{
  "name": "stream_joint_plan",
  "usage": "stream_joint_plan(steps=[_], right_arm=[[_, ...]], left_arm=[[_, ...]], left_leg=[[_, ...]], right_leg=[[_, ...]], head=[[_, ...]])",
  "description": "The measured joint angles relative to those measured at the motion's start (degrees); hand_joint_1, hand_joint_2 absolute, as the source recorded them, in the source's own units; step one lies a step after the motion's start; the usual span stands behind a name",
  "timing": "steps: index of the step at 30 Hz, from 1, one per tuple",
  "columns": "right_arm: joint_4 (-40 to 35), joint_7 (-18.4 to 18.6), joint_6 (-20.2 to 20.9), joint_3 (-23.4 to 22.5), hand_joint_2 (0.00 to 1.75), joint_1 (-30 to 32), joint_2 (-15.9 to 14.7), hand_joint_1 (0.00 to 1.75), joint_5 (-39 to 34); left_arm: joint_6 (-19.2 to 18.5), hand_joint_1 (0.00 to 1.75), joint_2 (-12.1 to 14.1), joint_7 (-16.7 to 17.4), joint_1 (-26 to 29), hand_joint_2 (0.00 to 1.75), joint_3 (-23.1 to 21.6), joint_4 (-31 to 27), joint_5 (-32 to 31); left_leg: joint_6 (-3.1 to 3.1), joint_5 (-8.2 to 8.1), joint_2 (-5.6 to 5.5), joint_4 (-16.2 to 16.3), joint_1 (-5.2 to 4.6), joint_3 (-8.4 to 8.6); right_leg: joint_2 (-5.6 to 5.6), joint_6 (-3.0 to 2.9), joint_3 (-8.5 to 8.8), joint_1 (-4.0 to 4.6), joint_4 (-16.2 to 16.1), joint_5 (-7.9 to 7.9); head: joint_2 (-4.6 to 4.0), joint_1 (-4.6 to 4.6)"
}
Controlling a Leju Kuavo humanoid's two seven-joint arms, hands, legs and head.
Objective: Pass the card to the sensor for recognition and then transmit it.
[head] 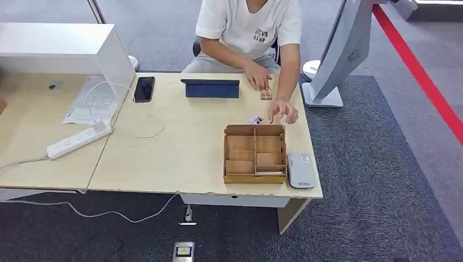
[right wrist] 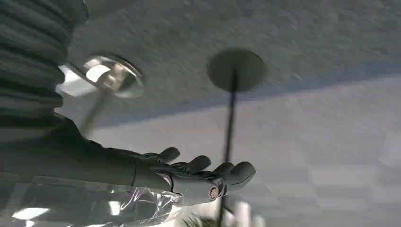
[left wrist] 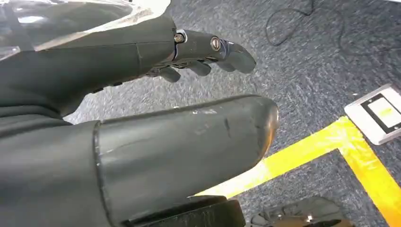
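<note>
card (head: 255, 119), small, pale, flat on table (head: 164, 158) by person's hand (head: 283, 111), left robot hand (left wrist: 142, 118) and right robot hand (right wrist: 189, 175) empty, fingers apart

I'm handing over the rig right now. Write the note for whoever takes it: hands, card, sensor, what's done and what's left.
Left hand: open, holds nothing, hanging over the carpet.
Right hand: open, holds nothing.
Card: on the table behind the wooden tray, under a person's hand.
Sensor: on the table, right of the tray.
Done: nothing yet.
Left: take the card, pass it to the sensor, hand it on.
</note>
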Motion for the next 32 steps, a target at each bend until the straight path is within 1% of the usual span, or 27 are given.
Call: stream_joint_plan(steps=[2, 4, 8, 10, 13, 16, 18, 27, 32], right_arm=[[4.52, -0.20, 0.00, -3.56, 1.75, -0.97, 1.29, 0.00, 0.20], [8.09, -1.11, 0.00, -5.80, 1.75, -1.96, 1.94, 0.00, 0.85], [15.61, -3.60, 0.00, -9.72, 1.75, -4.00, 2.12, 0.00, 2.05], [19.39, -3.78, 0.24, -11.07, 1.75, -5.14, 1.88, 0.00, 3.01], [23.55, -1.23, 3.91, -12.99, 1.75, -6.23, 1.62, 0.00, 5.26], [27.07, 2.45, 9.89, -14.86, 1.75, -7.16, 1.46, 0.00, 7.87], [28.66, 3.76, 11.95, -15.82, 1.75, -7.52, 1.50, 0.00, 9.18], [32.97, 5.42, 15.52, -19.51, 1.75, -8.36, 1.90, 0.00, 13.00], [34.33, 5.46, 16.50, -21.37, 1.75, -8.41, 2.01, 0.00, 13.42]], left_arm=[[0.74, 0.00, 0.00, -0.24, 0.06, 0.00, -0.09, -0.09, 1.38], [1.42, 0.00, -0.02, -0.35, 0.16, 0.00, -0.24, -0.17, 2.79], [2.01, 0.00, -0.04, -0.87, 0.31, 0.00, -0.31, -0.50, 4.87], [2.05, 0.00, -0.04, -0.98, 0.34, 0.00, -0.31, -0.52, 5.35], [2.18, 0.00, -0.04, -0.98, 0.39, 0.00, -0.33, -0.61, 6.01], [2.18, 0.00, -0.04, -0.44, 0.43, 0.00, -0.61, -0.83, 6.78], [2.18, 0.00, 0.00, 0.11, 0.43, 0.00, -1.35, -1.09, 7.32], [2.18, 0.00, 0.57, 2.56, 0.38, 0.00, -4.55, -2.12, 8.19], [1.99, 0.00, 1.05, 2.84, 0.35, 0.00, -6.75, -2.80, 8.04]], left_leg=[[0.00, 0.00, 0.00, -0.01, 0.01, -0.01], [0.00, 0.00, 0.01, -0.01, 0.01, 0.00], [0.00, 0.01, 0.05, -0.01, 0.00, 0.01], [0.00, 0.01, 0.08, -0.01, 0.00, 0.03], [0.00, 0.01, 0.09, 0.00, 0.00, 0.04], [0.00, 0.01, 0.08, -0.01, -0.01, 0.04], [0.00, 0.01, 0.07, -0.01, 0.00, 0.04], [0.00, 0.01, 0.06, -0.01, 0.00, 0.03], [0.00, 0.01, 0.07, -0.01, 0.00, 0.04]], right_leg=[[0.00, -0.02, 0.01, 0.00, 0.00, -0.02], [0.00, -0.03, 0.01, 0.01, 0.01, -0.02], [0.00, -0.02, 0.04, -0.01, 0.00, -0.02], [0.00, -0.02, 0.05, -0.01, 0.00, -0.01], [0.00, 0.00, 0.10, -0.01, 0.00, 0.00], [0.00, -0.01, 0.10, -0.01, 0.00, 0.00], [0.00, -0.01, 0.10, -0.01, 0.01, 0.00], [-0.01, -0.01, 0.11, 0.00, 0.01, 0.00], [-0.01, -0.01, 0.12, -0.01, 0.01, 0.00]], head=[[0.00, 0.00], [0.00, 0.02], [0.00, 0.02], [0.00, 0.04], [0.00, 0.02], [0.00, 0.02], [0.00, 0.02], [0.00, 0.02], [0.00, 0.02]])
